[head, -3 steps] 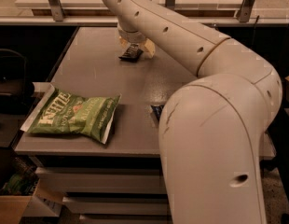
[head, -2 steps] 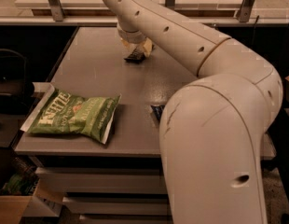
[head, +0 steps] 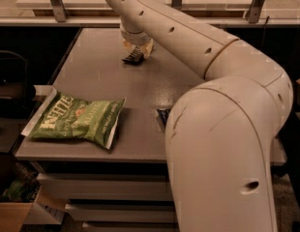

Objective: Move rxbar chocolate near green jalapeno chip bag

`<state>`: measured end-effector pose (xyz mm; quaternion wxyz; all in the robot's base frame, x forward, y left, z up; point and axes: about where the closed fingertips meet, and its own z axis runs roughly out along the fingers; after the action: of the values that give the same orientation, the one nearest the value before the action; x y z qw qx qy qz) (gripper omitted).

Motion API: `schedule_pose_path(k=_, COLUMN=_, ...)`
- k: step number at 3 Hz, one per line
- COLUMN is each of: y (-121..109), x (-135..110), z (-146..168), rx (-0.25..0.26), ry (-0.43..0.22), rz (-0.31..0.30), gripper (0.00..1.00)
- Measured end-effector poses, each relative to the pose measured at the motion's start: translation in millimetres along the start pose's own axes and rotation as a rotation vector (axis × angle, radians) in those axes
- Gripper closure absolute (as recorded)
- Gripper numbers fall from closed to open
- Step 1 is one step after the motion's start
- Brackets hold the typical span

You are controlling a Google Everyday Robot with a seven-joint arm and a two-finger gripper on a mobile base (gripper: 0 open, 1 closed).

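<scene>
The rxbar chocolate (head: 132,57), a small dark bar wrapper with white lettering, lies at the far middle of the grey table (head: 155,86). My gripper (head: 139,50) is right over it, at its upper right end, touching or nearly touching it. The arm's wrist hides part of the gripper. The green jalapeno chip bag (head: 75,120), large, light green with white "Kettle" lettering, lies flat at the table's front left corner, far from the bar.
A dark blue packet (head: 163,115) peeks out from behind my arm (head: 222,129) near the table's front right. A rail with metal posts (head: 55,1) runs behind the table. Drawers (head: 106,187) sit under the tabletop, and a cardboard box (head: 14,211) stands on the floor at left.
The gripper has closed over the bar. The bar stays in about the same spot. The chip bag has not moved.
</scene>
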<state>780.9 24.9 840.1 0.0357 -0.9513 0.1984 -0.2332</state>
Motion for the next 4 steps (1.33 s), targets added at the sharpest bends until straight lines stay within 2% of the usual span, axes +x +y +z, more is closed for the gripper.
schedule_pose_path(k=2, y=1.6, x=6.4, z=-30.2, rx=0.004, ry=0.03, rz=-0.014, gripper=1.0)
schedule_pose_path(k=3, y=0.1, x=7.5, z=-50.9, rx=0.027, ry=0.016, rz=-0.035, gripper=1.0)
schedule_pose_path(k=4, y=-4.9, x=-2.1, z=-72.0, rx=0.09, ry=-0.052, rz=-0.076, gripper=1.0)
